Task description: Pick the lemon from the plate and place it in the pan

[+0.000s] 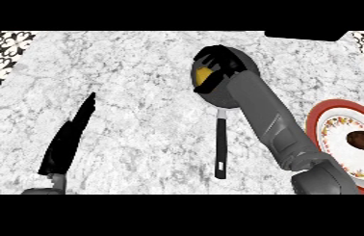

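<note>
My right hand (217,69) hangs over the dark pan (245,61), its fingers curled round the yellow lemon (203,74), of which only a small patch shows. The pan's black handle (221,146) runs down toward me. A red-rimmed plate (318,122) with a patterned white middle lies at the right edge, partly cut off, with a dark brown thing (356,139) on it. My left hand (68,141) rests at the lower left, fingers straight and pointing up, holding nothing.
The counter is grey-white marble (135,71). Patterned tiles (14,45) show at the top left corner and a dark block (302,34) at the top right. My right forearm (266,119) crosses between pan and plate.
</note>
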`<state>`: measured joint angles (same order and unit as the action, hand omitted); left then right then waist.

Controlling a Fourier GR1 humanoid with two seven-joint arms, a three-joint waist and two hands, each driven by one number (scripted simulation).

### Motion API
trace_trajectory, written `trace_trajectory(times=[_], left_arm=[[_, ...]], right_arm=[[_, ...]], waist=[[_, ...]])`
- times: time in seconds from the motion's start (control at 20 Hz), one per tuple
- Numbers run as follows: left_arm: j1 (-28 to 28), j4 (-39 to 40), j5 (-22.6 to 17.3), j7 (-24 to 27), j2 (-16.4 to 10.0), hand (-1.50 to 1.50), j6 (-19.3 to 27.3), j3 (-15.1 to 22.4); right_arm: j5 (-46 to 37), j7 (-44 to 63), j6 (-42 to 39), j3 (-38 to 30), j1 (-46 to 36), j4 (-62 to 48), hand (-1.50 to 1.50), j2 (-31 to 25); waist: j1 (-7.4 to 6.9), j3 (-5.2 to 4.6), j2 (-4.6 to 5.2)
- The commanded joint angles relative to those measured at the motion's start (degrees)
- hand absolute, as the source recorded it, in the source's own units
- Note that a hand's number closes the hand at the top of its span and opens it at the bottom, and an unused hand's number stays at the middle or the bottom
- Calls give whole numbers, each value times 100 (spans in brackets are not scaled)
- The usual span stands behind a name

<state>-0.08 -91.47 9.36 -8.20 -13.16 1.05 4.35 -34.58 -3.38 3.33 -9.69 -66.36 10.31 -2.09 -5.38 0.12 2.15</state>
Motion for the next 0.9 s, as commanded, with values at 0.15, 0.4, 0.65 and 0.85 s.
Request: trace_trajectory(times=[0.15, 0.4, 0.65, 0.85], left_arm=[[21, -40, 140, -78, 42, 0, 115, 26], [98, -61, 40, -64, 126, 0, 20, 99], [123, -13, -80, 61, -157, 0, -136, -193], [-205, -47, -54, -305, -106, 0, -12, -290]], right_arm=[[712, -755, 814, -785, 18, 346, -150, 102], [1228, -911, 1290, -1400, -78, 446, -150, -128], [1554, -946, 1593, -1852, 94, 362, -150, -685], [1833, -1414, 1088, -2147, 403, 365, -150, -1284]], waist=[[29, 4, -6], [35, -1, -7], [104, -4, -34], [198, 5, -35]])
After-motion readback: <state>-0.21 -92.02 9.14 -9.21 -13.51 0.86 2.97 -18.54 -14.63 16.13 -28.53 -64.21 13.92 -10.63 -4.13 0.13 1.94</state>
